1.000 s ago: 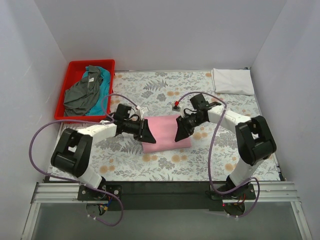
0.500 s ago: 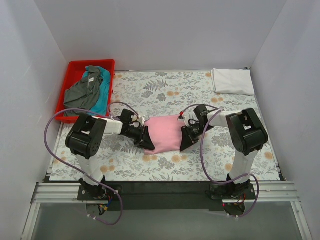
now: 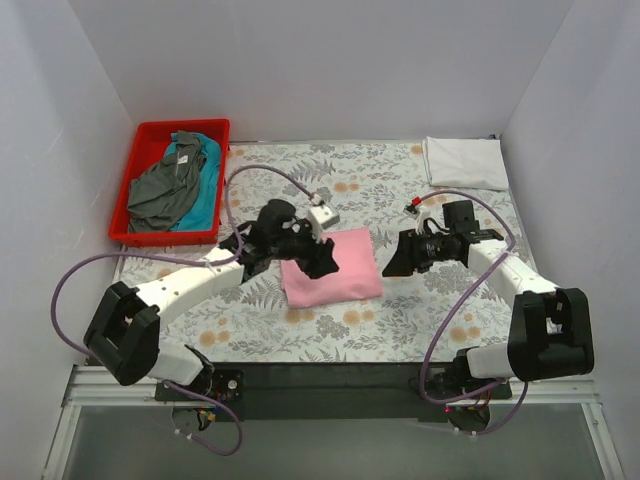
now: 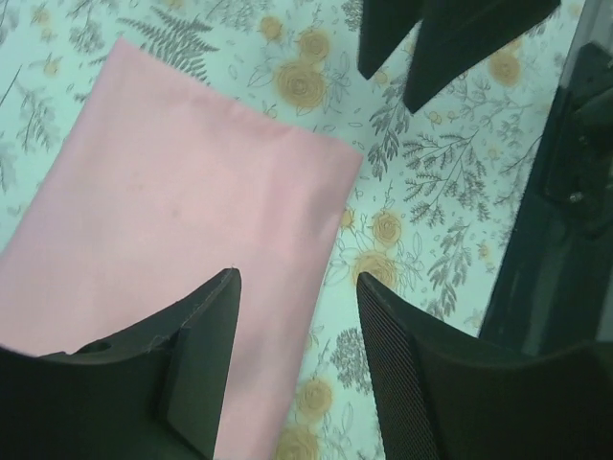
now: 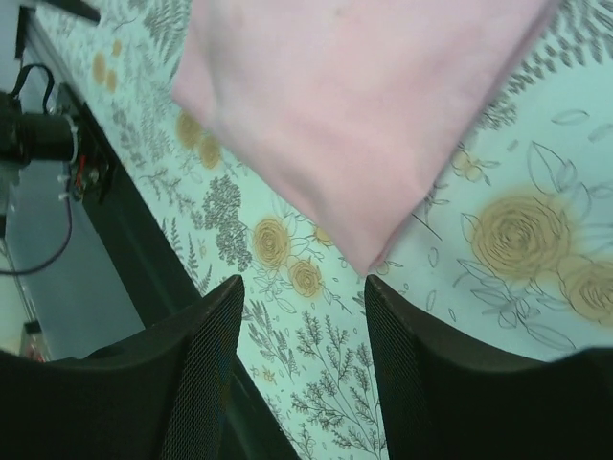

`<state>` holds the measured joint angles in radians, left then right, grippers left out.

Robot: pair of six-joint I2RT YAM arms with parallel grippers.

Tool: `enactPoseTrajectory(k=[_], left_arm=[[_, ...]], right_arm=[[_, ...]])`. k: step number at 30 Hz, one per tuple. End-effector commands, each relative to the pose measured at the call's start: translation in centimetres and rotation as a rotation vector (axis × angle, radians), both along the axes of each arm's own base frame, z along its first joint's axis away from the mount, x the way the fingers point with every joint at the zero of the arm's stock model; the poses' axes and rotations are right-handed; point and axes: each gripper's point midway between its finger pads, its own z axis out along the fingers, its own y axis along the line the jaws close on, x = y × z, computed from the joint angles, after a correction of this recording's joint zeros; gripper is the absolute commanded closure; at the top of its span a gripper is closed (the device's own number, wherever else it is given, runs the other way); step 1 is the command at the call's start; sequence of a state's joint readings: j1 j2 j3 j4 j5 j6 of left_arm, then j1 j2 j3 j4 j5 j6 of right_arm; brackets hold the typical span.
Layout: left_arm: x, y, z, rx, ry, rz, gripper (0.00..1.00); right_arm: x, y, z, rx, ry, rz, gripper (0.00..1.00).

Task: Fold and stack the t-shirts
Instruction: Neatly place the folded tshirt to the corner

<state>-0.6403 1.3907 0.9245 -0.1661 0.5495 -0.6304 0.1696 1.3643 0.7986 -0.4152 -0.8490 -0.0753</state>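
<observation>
The light pink t-shirt (image 3: 340, 270) lies folded in a rectangle on the middle of the tablecloth; it also shows in the left wrist view (image 4: 182, 192) and the right wrist view (image 5: 354, 96). My left gripper (image 3: 322, 257) hovers over its left part, open and empty (image 4: 299, 287). My right gripper (image 3: 398, 258) is open and empty just right of the shirt, above the bare cloth by the shirt's corner (image 5: 302, 287). The white t-shirt (image 3: 465, 162) lies folded at the back right. The dark grey t-shirt (image 3: 162, 185) and the teal one (image 3: 203, 195) lie crumpled in the red bin.
The red bin (image 3: 150, 128) stands at the back left. The floral tablecloth (image 3: 300, 330) covers the table. White walls close in the back and both sides. The black front rail (image 3: 320, 375) runs along the near edge. My right gripper's fingers (image 4: 450, 38) show in the left wrist view.
Both grippers have let go of the pink shirt's edges. The left one has risen and swung over the shirt; the right one has drawn back to the right. The shirt lies folded.
</observation>
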Motion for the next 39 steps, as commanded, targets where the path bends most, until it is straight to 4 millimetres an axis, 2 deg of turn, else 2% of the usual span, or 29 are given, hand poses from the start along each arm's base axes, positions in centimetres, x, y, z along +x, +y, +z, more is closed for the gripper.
enactPoseTrajectory(k=[1, 2, 4, 5, 6, 8, 10, 13, 15, 16, 18, 23, 24, 25, 28, 29, 30, 36, 39], left_arm=[[0.5, -2.9, -1.6, 0.154, -0.349, -0.032, 0.48], [0.5, -3.0, -2.7, 0.2, -0.396, -0.025, 0.47], [0.3, -4.9, -2.2, 0.196, -0.54, -0.073, 0.47], [-1.0, -6.3, -2.5, 0.195, -0.577, -0.121, 0.47], [-1.1, -6.7, -3.8, 0.227, -0.598, -0.136, 0.47], [-2.0, -8.5, -3.9, 0.211, -0.678, -0.185, 0.48], [-2.4, -9.6, -5.4, 0.221, -0.71, -0.221, 0.48], [-2.7, -10.5, -7.5, 0.234, -0.733, -0.256, 0.49], [-2.8, -11.0, -8.1, 0.227, -0.755, -0.271, 0.49], [-3.0, -11.1, -9.2, 0.243, -0.749, -0.287, 0.5], [-3.1, -11.4, -9.9, 0.247, -0.754, -0.306, 0.51], [-3.4, -11.2, -12.7, 0.281, -0.724, -0.329, 0.64], [-3.5, -11.2, -12.7, 0.273, -0.726, -0.332, 0.69], [-3.5, -11.2, -12.9, 0.271, -0.717, -0.327, 0.84], [-3.7, -11.4, -11.9, 0.233, -0.687, -0.309, 1.0], [-3.8, -11.6, -10.9, 0.202, -0.685, -0.307, 1.0], [-4.0, -11.7, -10.7, 0.195, -0.67, -0.307, 1.0], [-2.6, -11.9, -7.5, 0.145, -0.623, -0.255, 1.0], [-2.9, -12.0, -6.9, 0.124, -0.612, -0.262, 1.0]], right_arm=[[1.9, -1.4, -0.6, -0.058, 0.046, -0.191, 0.39], [2.0, -1.7, -0.7, -0.065, 0.058, -0.218, 0.39], [2.4, -2.4, -1.0, -0.057, 0.082, -0.269, 0.39], [2.4, -2.5, -1.2, -0.047, 0.121, -0.298, 0.4], [2.3, -2.8, -1.7, -0.045, 0.144, -0.319, 0.4], [2.6, -3.0, -2.2, -0.042, 0.174, -0.355, 0.4], [2.8, -3.2, -2.6, -0.038, 0.192, -0.379, 0.4], [2.6, -3.1, -3.0, -0.026, 0.228, -0.385, 0.39], [2.4, -2.9, -3.3, -0.011, 0.252, -0.395, 0.38], [2.3, -2.8, -3.4, -0.004, 0.261, -0.395, 0.38], [2.3, -2.7, -3.6, 0.005, 0.272, -0.403, 0.36], [2.3, -2.8, -4.6, 0.006, 0.309, -0.443, 0.3], [2.5, -2.8, -4.7, 0.012, 0.314, -0.455, 0.3], [2.4, -2.6, -4.9, 0.025, 0.347, -0.478, 0.29], [2.6, -2.2, -5.5, 0.055, 0.378, -0.514, 0.22], [2.1, -2.1, -6.0, 0.056, 0.4, -0.52, 0.21], [3.0, -1.7, -5.7, 0.086, 0.357, -0.52, 0.21], [3.1, 0.0, -6.9, 0.112, 0.391, -0.528, 0.2], [3.9, 0.8, -6.8, 0.146, 0.381, -0.539, 0.2]])
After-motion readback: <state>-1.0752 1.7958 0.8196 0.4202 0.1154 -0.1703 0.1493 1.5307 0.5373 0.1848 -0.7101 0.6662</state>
